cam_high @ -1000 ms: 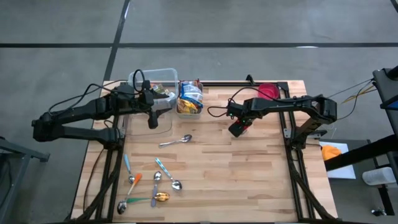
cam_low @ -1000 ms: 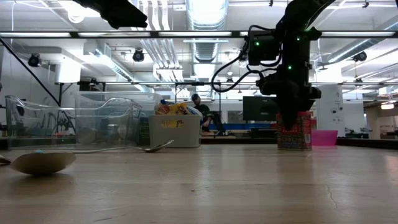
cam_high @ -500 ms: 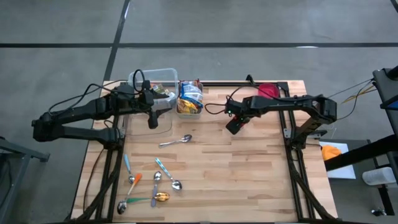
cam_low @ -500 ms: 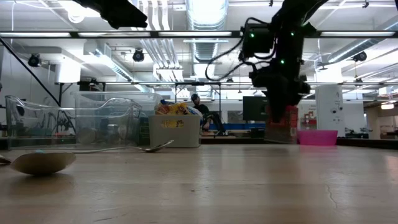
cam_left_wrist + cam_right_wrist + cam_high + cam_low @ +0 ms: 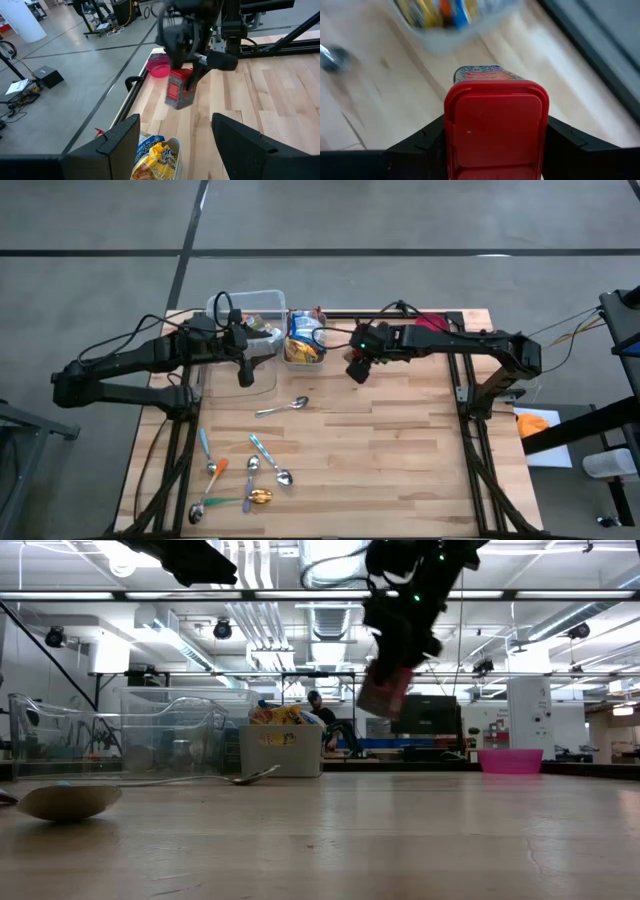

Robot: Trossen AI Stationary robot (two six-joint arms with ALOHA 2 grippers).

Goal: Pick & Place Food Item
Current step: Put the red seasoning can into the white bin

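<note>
A small box with a red lid (image 5: pixel 496 127) and patterned sides (image 5: pixel 179 90) hangs in the air right of the small bin of food packets (image 5: pixel 305 340). My right gripper (image 5: pixel 357 370) is shut on it. In the low view the box (image 5: pixel 385 690) is well above the tabletop and tilted. My left gripper (image 5: pixel 246 375) hovers at the near edge of a clear plastic container (image 5: pixel 250 310) at the far left, open, with nothing between its fingers. My right gripper pinches the box between its two fingers (image 5: pixel 420 145), on two opposite sides just below the red lid (image 5: pixel 470 100). The fingers come slanting down from the table's right side. The box is lifted clear of the table and hangs tilted below them.
A pink bowl (image 5: pixel 432 326) stands at the far right. One spoon (image 5: pixel 283 407) lies mid-table, and several more spoons (image 5: pixel 245 475) lie near the front left. The wood right of the spoons is bare.
My right gripper has risen and gone toward the table's left and far edges, toward the bin of food packets, tipping as it went. The box, which stood upright on the table a second ago, is now lifted clear and tilted.
</note>
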